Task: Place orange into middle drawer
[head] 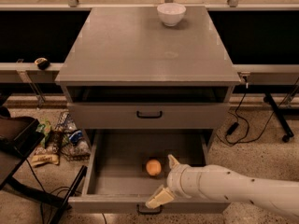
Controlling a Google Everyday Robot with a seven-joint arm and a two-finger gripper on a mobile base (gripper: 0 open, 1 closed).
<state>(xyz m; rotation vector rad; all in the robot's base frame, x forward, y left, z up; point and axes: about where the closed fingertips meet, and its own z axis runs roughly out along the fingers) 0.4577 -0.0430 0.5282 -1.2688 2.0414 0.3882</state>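
Observation:
The orange (153,167) lies on the floor of the pulled-out middle drawer (119,149), the grey cabinet's lowest drawer with a small black handle (149,211) on its front. My gripper (164,180) is at the drawer's front right, just right of the orange and apart from it. Its fingers are spread: one fingertip (172,161) points up beside the orange, the other (158,199) hangs over the drawer's front edge. It holds nothing. My white arm (233,185) reaches in from the lower right.
A white bowl (171,14) stands at the back of the cabinet top (145,45). A shut drawer front (149,115) sits above the open one. Snack bags and litter (60,141) lie on the floor at left, cables (243,125) at right.

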